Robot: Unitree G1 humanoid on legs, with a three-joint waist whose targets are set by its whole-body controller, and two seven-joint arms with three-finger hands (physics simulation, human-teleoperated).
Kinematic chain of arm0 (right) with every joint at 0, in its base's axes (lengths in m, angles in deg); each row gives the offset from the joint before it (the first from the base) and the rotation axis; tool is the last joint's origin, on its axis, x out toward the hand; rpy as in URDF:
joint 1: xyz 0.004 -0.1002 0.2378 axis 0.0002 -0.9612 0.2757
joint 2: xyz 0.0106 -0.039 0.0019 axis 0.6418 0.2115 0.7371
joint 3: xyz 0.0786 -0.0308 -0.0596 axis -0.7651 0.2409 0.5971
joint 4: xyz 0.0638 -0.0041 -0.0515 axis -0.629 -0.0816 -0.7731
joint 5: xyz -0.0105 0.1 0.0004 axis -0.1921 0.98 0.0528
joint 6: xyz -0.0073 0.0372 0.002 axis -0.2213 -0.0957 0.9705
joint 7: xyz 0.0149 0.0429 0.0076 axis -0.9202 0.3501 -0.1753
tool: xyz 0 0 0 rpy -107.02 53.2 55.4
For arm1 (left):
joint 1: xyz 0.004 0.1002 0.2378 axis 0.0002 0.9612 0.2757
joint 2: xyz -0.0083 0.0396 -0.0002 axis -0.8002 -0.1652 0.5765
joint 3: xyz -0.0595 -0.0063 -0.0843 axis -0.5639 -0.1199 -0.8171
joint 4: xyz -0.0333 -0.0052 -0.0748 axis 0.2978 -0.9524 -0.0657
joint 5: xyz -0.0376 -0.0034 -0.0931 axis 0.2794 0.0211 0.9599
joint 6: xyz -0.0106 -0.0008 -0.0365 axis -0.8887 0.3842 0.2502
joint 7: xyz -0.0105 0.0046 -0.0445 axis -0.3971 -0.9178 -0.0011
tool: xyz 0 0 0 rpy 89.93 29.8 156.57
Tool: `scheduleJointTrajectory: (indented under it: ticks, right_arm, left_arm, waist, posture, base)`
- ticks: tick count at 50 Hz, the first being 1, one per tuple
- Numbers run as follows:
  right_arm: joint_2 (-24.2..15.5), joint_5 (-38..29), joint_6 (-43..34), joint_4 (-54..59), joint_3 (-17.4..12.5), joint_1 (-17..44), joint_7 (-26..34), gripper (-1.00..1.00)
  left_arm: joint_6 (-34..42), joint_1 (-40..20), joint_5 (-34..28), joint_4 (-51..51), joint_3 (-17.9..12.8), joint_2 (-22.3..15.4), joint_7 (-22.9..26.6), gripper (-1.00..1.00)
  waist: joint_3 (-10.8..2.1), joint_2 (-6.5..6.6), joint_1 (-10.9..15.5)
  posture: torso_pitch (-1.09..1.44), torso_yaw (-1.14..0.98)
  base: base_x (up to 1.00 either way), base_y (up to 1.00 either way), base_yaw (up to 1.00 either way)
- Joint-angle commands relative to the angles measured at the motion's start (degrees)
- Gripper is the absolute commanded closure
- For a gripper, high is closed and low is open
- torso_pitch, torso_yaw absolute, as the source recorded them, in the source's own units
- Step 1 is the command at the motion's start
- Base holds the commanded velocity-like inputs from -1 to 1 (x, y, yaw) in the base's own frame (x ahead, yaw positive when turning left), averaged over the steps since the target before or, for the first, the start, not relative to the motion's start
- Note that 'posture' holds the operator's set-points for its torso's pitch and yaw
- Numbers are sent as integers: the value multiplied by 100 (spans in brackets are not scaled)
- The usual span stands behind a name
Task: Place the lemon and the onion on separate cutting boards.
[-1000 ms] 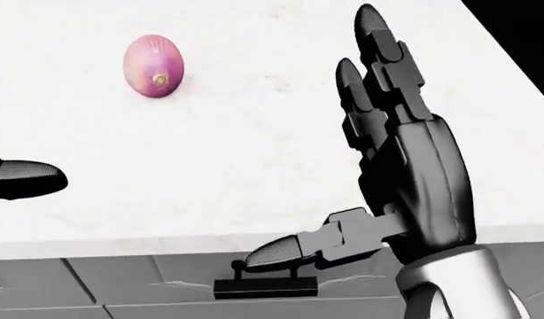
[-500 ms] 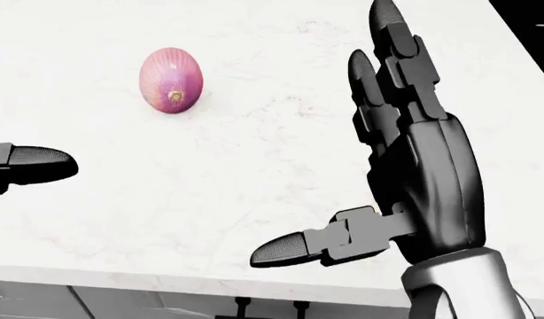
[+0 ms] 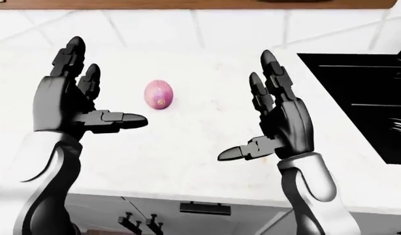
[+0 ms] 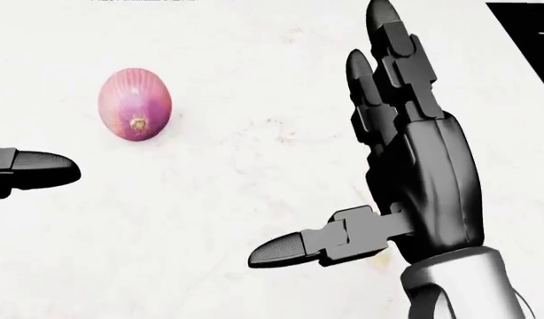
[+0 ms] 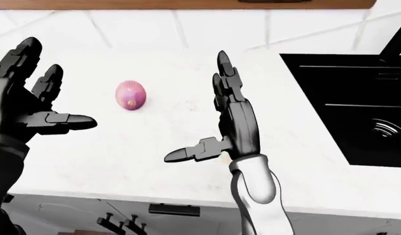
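Onion on counter, between open left hand, right hand.

onion: on the counter, well left of the sink
hands: left hand and right hand flanking the onion, apart from it

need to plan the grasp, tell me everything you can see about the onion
The onion is a reddish-purple, egg-shaped bulb with fine lengthwise ribs and a small tan stub at the end facing the bottom of the head view. It lies on its side on the white, faintly veined counter, whole and unpeeled as far as shows. In the left-eye view it sits between the left hand and the right hand, nearer the left one. Both hands are open and neither touches it. Only the counter touches it.
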Motion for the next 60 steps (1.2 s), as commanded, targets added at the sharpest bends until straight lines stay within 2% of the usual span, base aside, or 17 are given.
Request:
scheduleJointTrajectory:
  ticks: [1,7,11,17,25,31,37,45,60]
  right_arm:
    - [1,-13,206,-293,-29,131,-9,-100]
    - [27,-63,20,-392,11,250,-37,-100]
    - [41,-111,-208,-504,44,414,-68,-100]
    - [75,-151,-261,-511,87,465,-73,-100]
    - [90,-152,-155,-469,88,397,-40,-100]
    - [86,-145,-112,-461,83,364,-27,-100]
    - [82,-145,-104,-448,89,360,-27,-100]
    - [92,-149,-119,-422,82,393,-41,-100]
    - [74,-122,-151,-420,53,431,-42,-100]
  left_arm:
    - [-246,-210,-83,142,-14,-83,36,-100]
    - [-353,-748,-640,-519,564,-25,240,-100]
    - [-376,-1225,-1048,-1055,828,41,478,-100]
    - [-1122,-1684,-1928,-2291,1238,209,878,-100]
    - [-1708,-2001,-2857,-3105,1422,481,1171,-100]
    - [-2192,-2161,-3263,-3800,1471,645,1223,-100]
    - [-2570,-2481,-3278,-4636,1406,679,1192,-100]
    - [-3199,-2792,-3261,-5887,1486,697,1082,-100]
    - [-4021,-3173,-3409,-7223,1573,794,1062,-100]
  waist:
    - [-171,58,-17]
    - [-187,4,-6]
    - [-190,0,3]
    - [-183,3,7]
    - [-199,-11,-13]
    - [-239,-15,-12]
    - [-276,-30,-1]
    - [-319,-52,31]
    - [-361,-80,53]
  posture:
    - [0,0]
    - [0,0]
    - [0,0]
    - [0,0]
    - [0,0]
    - [0,0]
    - [0,0]
    - [0,0]
    - [0,0]
  base:
    - [0,0,0]
    - [0,0,0]
    - [0,0,0]
    - [0,0,0]
    - [0,0,0]
    - [0,0,0]
    - [0,0,0]
    - [0,0,0]
    - [0,0,0]
